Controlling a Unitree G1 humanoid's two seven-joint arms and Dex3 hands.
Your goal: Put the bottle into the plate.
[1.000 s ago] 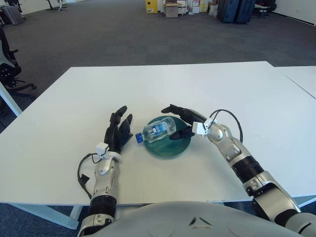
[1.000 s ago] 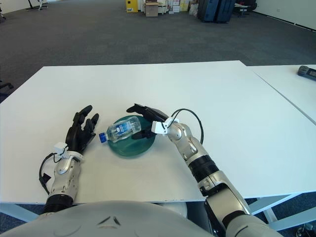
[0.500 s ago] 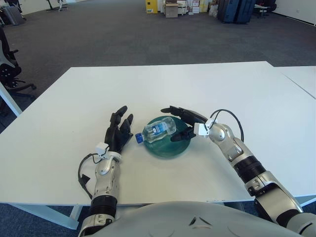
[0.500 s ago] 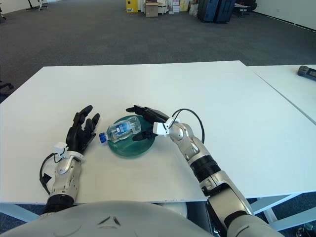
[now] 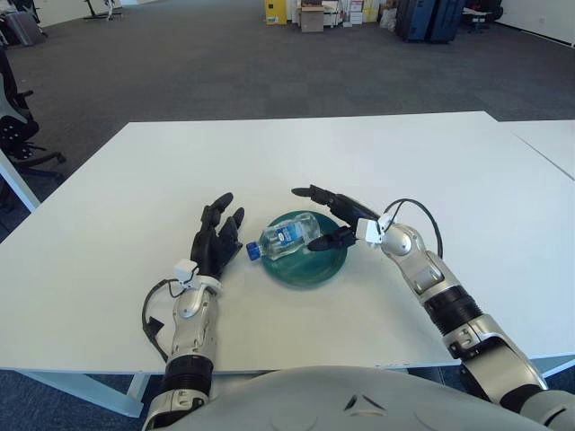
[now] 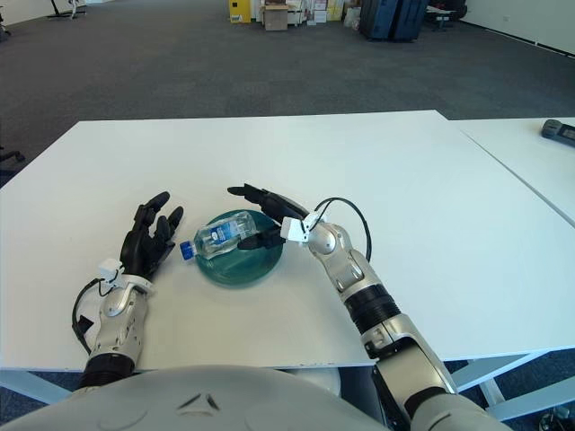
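Observation:
A small clear water bottle (image 5: 284, 237) with a blue cap and blue label lies on its side in the dark green plate (image 5: 316, 267), its cap end poking over the plate's left rim. My right hand (image 5: 327, 217) hovers over the plate's right side with fingers spread, just right of the bottle and holding nothing. My left hand (image 5: 215, 240) shows left of the plate, its fingers open and upright, a short gap from the bottle's cap.
The white table (image 5: 305, 162) stretches wide around the plate. A second white table (image 6: 539, 162) stands to the right, with a dark device (image 6: 559, 131) on it. Grey carpet and stored boxes lie beyond.
My right hand has lifted slightly, fingers spreading. The bottle stays in the plate. The left hand has not moved.

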